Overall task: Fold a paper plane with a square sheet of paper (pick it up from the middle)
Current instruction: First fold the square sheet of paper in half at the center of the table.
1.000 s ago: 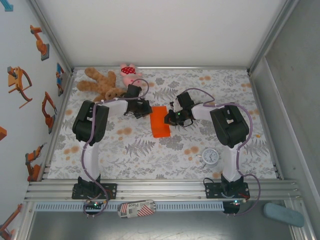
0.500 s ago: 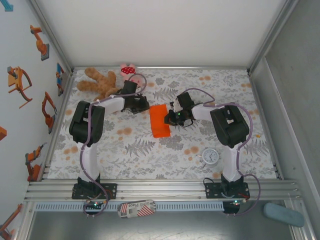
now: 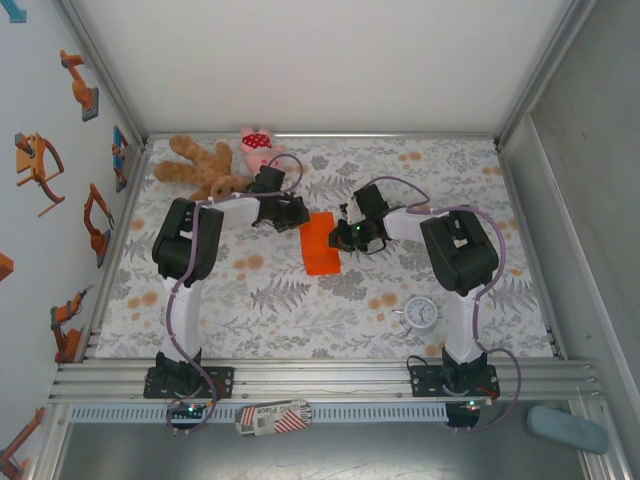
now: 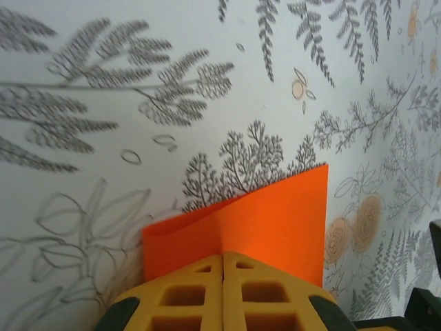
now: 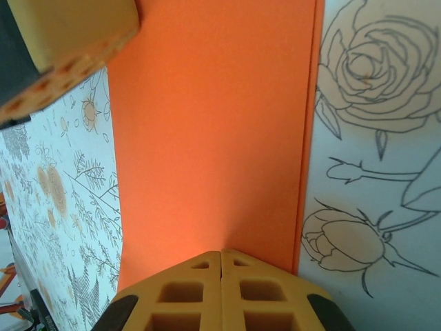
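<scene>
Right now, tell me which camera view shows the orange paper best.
Top external: the whole orange paper is in frame, a narrow folded strip. The right wrist view gives a close flat stretch of it, cropped by the frame. The left wrist view catches one raised end.
</scene>
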Available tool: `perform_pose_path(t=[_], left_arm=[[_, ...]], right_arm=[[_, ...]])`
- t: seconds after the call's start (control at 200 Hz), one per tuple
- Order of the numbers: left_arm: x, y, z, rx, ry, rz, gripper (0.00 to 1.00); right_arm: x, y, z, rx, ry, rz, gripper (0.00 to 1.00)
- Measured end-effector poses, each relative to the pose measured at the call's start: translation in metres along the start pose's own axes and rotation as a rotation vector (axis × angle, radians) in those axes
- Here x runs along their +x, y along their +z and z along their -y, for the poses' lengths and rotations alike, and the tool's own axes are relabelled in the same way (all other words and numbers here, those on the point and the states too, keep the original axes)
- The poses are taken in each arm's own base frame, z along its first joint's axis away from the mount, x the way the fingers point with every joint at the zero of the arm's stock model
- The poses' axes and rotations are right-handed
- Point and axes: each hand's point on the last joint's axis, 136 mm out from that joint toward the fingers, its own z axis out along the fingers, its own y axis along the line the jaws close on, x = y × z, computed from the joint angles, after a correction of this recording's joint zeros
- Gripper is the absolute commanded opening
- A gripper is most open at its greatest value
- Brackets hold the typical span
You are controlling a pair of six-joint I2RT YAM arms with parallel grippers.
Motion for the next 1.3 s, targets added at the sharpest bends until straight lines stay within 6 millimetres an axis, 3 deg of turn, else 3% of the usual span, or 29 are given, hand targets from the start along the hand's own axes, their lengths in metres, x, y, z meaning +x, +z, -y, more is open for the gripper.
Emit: perform_pose_path(t=[0.411,0.611,0.711,0.806,0.936,1.097,1.297], left_arm=[[-0.042,-0.011,-0.024,-0.009,-0.102,0.027,0.07],[-0.041,-0.023,-0.020,-0.021,-0.107,0.030,0.12],[-0.026,-0.041,-0.001,-0.002,-0.089,0.036,0.14],[-0.003,-0.058,0.032,0.046,-0.053,0.040,0.14],[0.040,-0.056,0.063,0.094,-0.006,-0.003,0.14],[0.090,-0.035,0.046,0.059,-0.033,-0.113,0.12],[0.111,-0.023,0.024,0.023,-0.083,-0.173,0.10]], right_arm=[[0.000,0.000,0.000,-0.004,-0.005,0.007,0.00],[0.000,0.000,0.000,-0.005,-0.006,0.008,0.00],[0.000,0.000,0.000,-0.007,-0.006,0.011,0.00],[0.000,0.000,0.000,-0.009,-0.005,0.011,0.00],[0.000,0.000,0.000,-0.010,-0.005,0.011,0.00],[0.000,0.000,0.000,-0.010,-0.005,0.011,0.00],[0.000,0.000,0.000,-0.012,-0.008,0.015,0.00]])
